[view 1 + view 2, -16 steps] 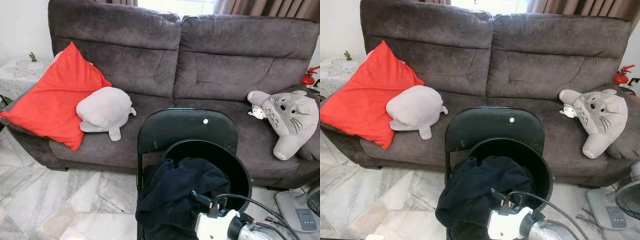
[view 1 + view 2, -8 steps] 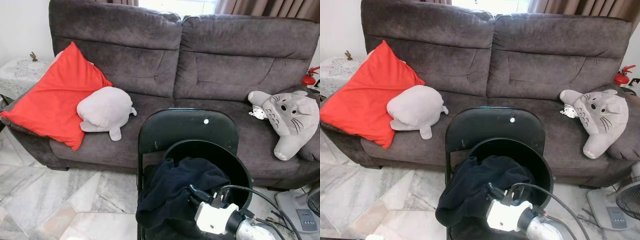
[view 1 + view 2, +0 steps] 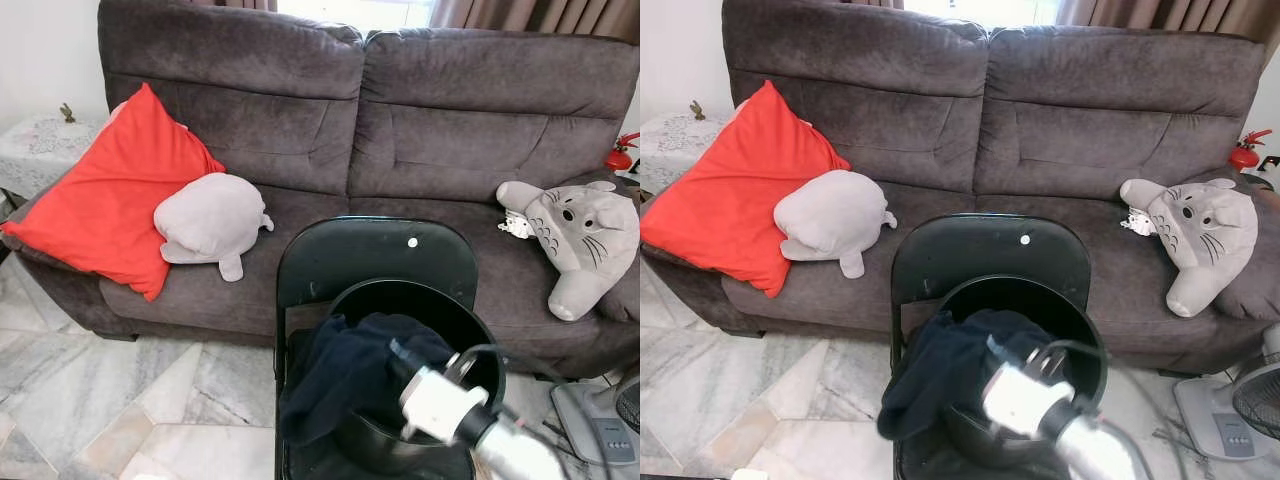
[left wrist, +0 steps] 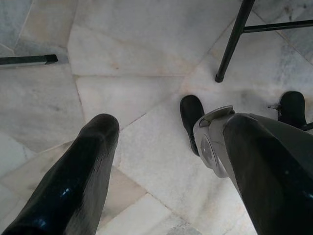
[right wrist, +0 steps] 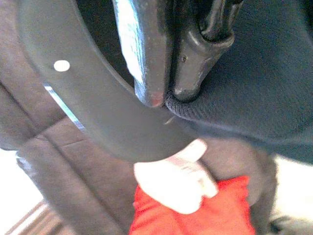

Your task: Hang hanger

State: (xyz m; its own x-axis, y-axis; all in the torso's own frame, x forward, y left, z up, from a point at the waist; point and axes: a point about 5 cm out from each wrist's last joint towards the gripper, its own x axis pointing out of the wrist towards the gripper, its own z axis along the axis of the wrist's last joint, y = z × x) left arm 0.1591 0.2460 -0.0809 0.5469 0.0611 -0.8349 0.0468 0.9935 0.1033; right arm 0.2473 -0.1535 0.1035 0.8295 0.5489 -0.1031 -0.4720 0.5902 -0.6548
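Note:
A dark navy garment is draped over the near rim of a round black basket. The basket stands on a black folding chair in front of the sofa. My right gripper reaches in from the lower right, its wrist blurred. In the right wrist view the right gripper has its two fingers pressed together on the garment's hem, close to the chair's back. My left gripper hangs open over the marble floor, nothing between its fingers.
A grey sofa holds a red cushion, a pale grey plush and a grey cat-like plush. A fan base stands at the lower right and a lace-covered side table at the left. My foot and a chair leg stand on the floor.
My right arm has risen and pushed forward over the basket. The garment's hem has come up with it and the cloth has shifted on the rim.

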